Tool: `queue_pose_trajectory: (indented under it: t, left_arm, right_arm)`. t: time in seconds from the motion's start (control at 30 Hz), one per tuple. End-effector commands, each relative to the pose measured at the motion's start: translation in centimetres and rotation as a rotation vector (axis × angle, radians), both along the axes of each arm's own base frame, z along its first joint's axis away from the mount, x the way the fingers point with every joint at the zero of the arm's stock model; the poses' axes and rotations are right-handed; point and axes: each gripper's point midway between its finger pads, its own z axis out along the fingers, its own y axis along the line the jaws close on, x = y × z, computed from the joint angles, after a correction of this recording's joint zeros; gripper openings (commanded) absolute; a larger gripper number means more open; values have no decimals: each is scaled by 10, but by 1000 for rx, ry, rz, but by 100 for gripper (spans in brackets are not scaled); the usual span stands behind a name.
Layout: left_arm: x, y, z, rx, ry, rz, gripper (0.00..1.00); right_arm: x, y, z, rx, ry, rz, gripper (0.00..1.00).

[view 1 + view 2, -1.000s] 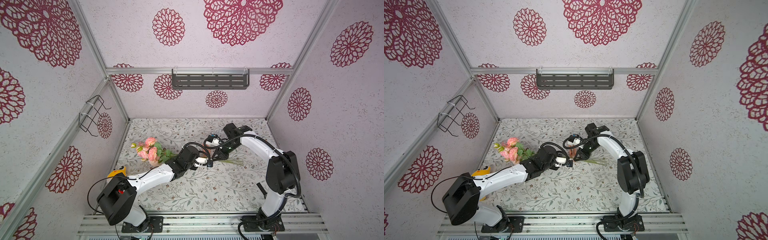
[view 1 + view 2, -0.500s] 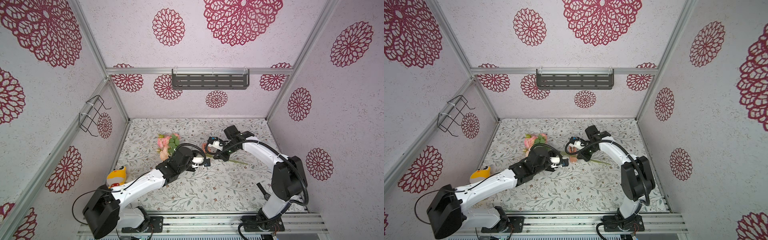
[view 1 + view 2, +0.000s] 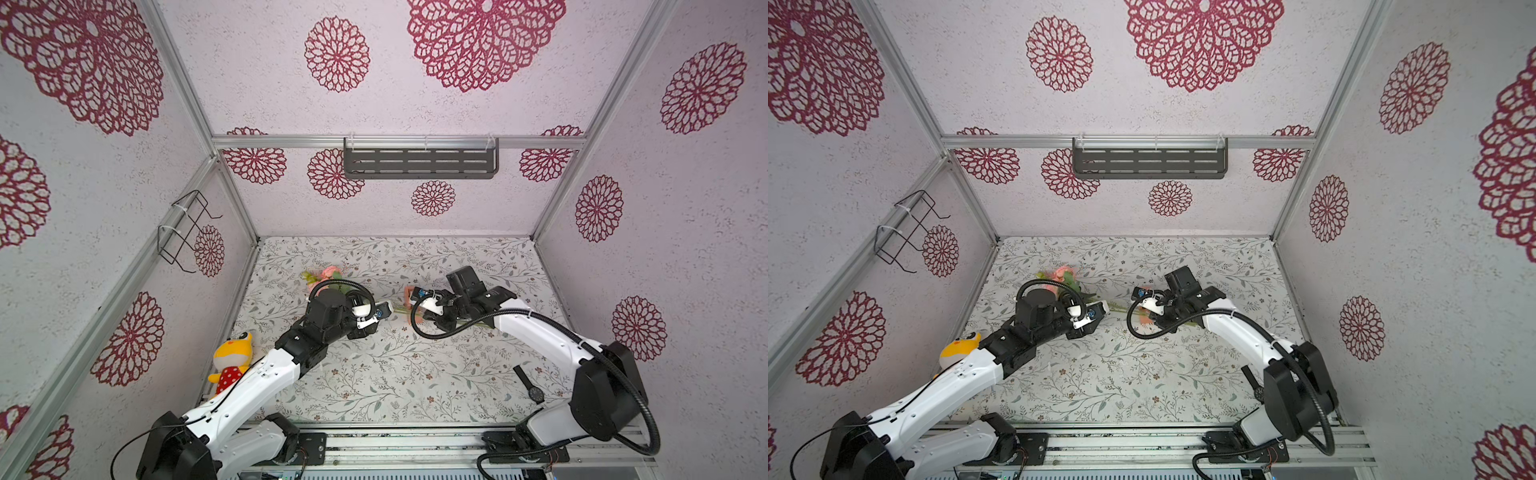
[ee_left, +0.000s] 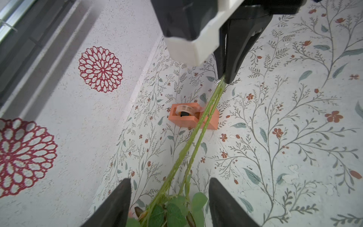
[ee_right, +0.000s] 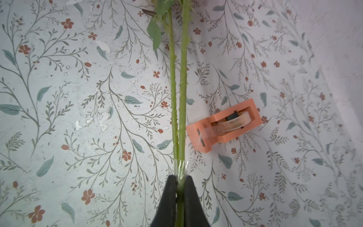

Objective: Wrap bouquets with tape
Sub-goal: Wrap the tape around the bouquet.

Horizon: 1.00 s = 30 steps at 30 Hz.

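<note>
tape [image 5: 233, 122] on floral-print tabletop [image 3: 374, 374]; red-medallion walls [image 3: 257, 75]; grey shelf [image 3: 419, 164] at back

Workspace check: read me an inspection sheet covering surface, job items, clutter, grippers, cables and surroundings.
Surface: table with a leaf-print cover, some scuffed white patches.
Job's things: bouquet, two green stems side by side with a clear tape band at the gripped end; orange tape dispenser on the table beside the stems.
Clutter: yellow plush toy at the table edge; black wristwatch near the right arm's base.
Grippers: left gripper open, fingers either side of the leafy stems; right gripper shut on the bouquet's stem ends.
Cables: black hoses loop at each wrist.
Surroundings: patterned walls; dark slotted shelf on the back wall; wire rack on a side wall.
</note>
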Motion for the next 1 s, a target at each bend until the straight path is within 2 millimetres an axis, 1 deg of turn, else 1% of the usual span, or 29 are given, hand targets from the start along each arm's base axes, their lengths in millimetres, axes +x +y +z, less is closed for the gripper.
queue_pose_trajectory:
  t: [0.0, 0.13, 0.2, 0.3, 0.33, 0.43, 0.57, 0.7, 0.77, 0.83, 0.97]
  left_arm:
    - [-8, -14, -6, -26, 95, -111, 67]
    - [-13, -29, -14, -18, 139, -220, 69]
    - [-9, -35, -18, -7, 172, -241, 69]
    - [-9, -43, -31, 18, 248, -291, 69]
    - [-10, -45, -36, 33, 280, -314, 69]
    - [-10, -51, -51, 60, 371, -344, 69]
    - [-6, -55, -64, 80, 434, -353, 67]
    - [-3, -57, -68, 88, 477, -359, 68]
    - [0, -57, -71, 97, 479, -358, 68]
    - [0, -58, -73, 102, 490, -371, 69]
    - [0, -62, -81, 111, 540, -397, 69]
  right_arm:
    - [15, 9, 46, 71, -263, 35, 0]
    - [6, 10, 38, 35, -378, 74, 0]
    - [5, 10, 36, 31, -439, 75, 0]
    - [4, 8, 36, 29, -549, 59, 0]
    - [1, 7, 34, 30, -575, 66, 0]
    - [-3, 5, 44, 94, -693, 46, 0]
    - [-17, 5, 53, 157, -833, 79, 0]
    - [-29, 8, 51, 153, -941, 124, 0]
    - [-34, 8, 53, 168, -1008, 131, 0]
    - [-37, 10, 49, 146, -1030, 151, 0]
    - [-42, 10, 59, 178, -1107, 144, 0]
